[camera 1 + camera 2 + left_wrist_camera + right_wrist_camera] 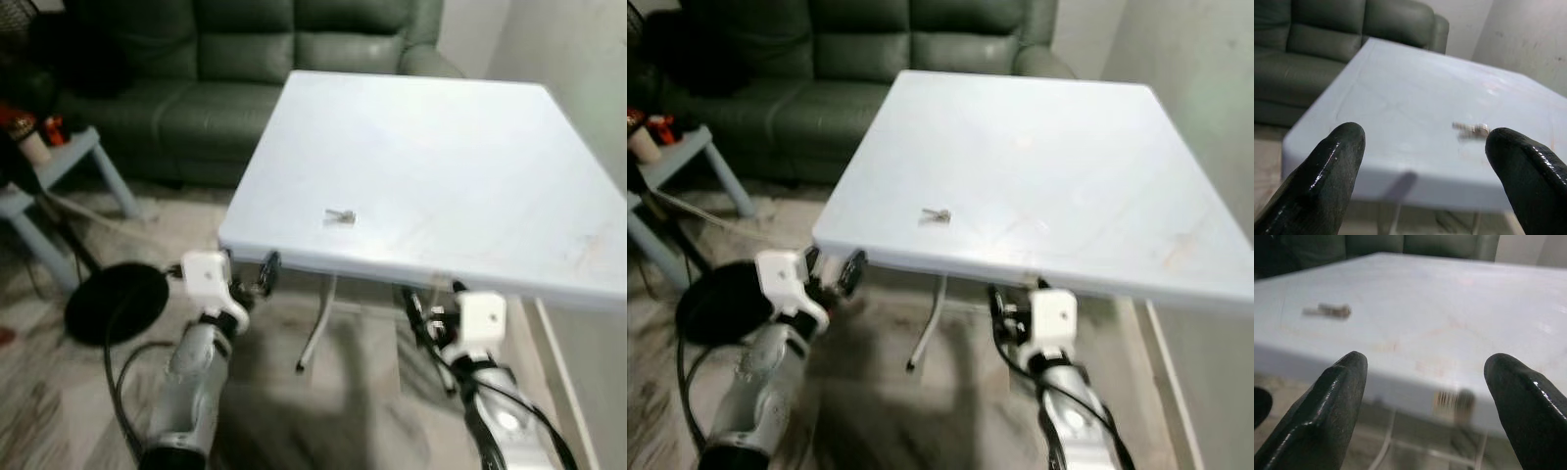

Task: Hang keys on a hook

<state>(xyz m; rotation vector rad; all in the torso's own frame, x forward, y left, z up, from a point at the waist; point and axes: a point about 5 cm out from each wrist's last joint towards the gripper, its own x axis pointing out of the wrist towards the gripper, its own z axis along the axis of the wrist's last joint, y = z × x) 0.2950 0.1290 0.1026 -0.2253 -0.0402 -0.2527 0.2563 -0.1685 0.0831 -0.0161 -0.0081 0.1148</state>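
Note:
A small set of metal keys (340,216) lies on the white table (470,166) near its front edge, left of centre; the keys (1471,129) also show in the left wrist view and the keys (1327,311) in the right wrist view. My left gripper (250,275) hovers just above and in front of the table's front left corner, open and holding nothing. My right gripper (431,305) hovers in front of the front edge further right, also open and holding nothing. The two black fingertips (1332,161) of the left gripper stand wide apart.
A dark green sofa (245,59) stands behind the table. A pale blue side table (59,166) with small items is at the left. A black round fan base (116,302) and cables lie on the floor at the left. A wall (588,59) runs along the right.

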